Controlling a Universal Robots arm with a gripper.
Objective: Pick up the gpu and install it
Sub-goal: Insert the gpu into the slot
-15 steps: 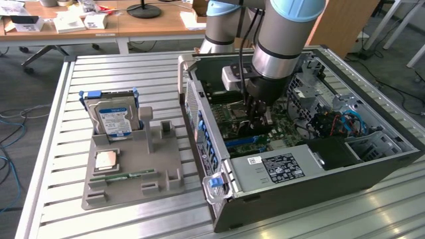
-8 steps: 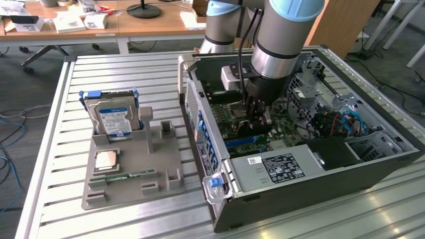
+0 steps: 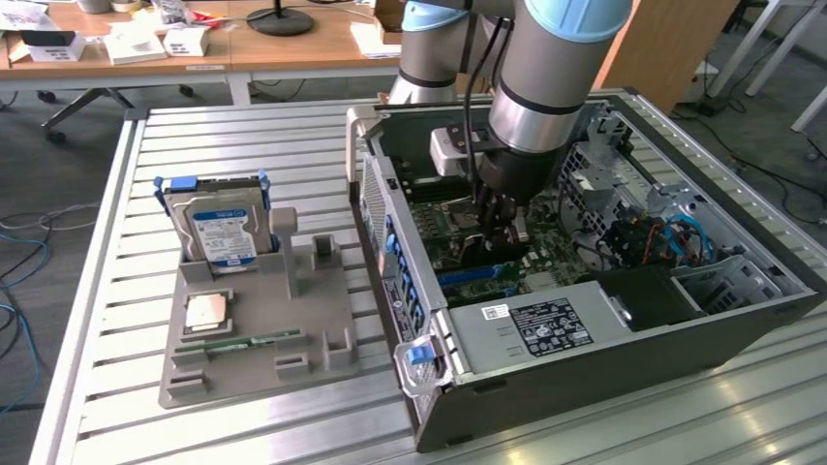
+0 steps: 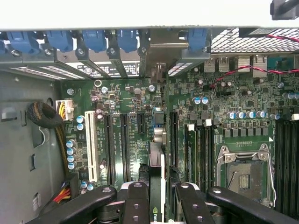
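Wooden desks (image 3: 259, 53), perhaps carpeted floor (image 3: 33, 165)

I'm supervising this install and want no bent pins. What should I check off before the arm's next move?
1. Dark thin expansion card gripped in the pincer: ok.
2. Card inside the open grey computer case, above the green motherboard: ok.
3. Card edge lined up with one of the long black slots: cannot tell.
4. Card fully seated: cannot tell.
5. Red-black twisted wires apart from the card: ok.

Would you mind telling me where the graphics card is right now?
In the wrist view the graphics card stands on edge in the claw, inside the computer case, over the long slots of the motherboard.
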